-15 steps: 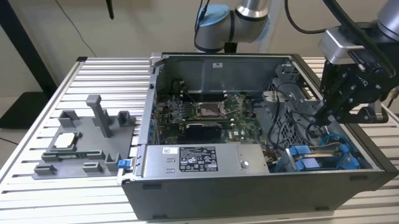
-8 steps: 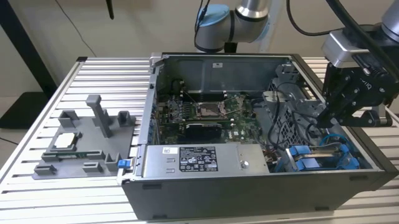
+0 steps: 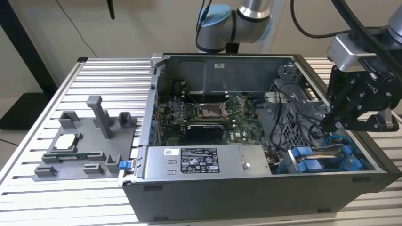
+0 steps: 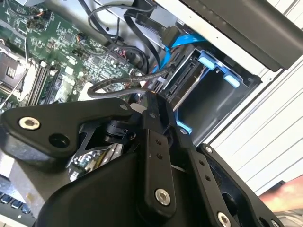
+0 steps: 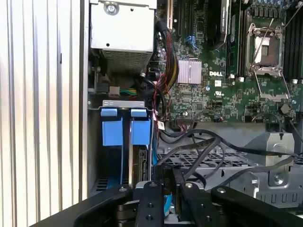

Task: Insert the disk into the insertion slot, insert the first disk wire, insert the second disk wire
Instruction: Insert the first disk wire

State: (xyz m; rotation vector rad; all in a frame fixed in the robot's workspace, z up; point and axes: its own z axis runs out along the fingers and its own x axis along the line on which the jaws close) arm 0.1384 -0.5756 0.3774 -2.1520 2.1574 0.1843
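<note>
Disk in insertion slot, just beside fingers; fingers pinched narrowly on black wire

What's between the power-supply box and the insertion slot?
Loose coloured and black wiring lies in that gap, seen in the first wrist view, from power-supply box to insertion slot.

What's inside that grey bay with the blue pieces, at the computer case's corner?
The disk sits in the insertion slot, blue carrier tabs at its mouth. In the first wrist view the jaws cover the slot's deeper part.
</note>
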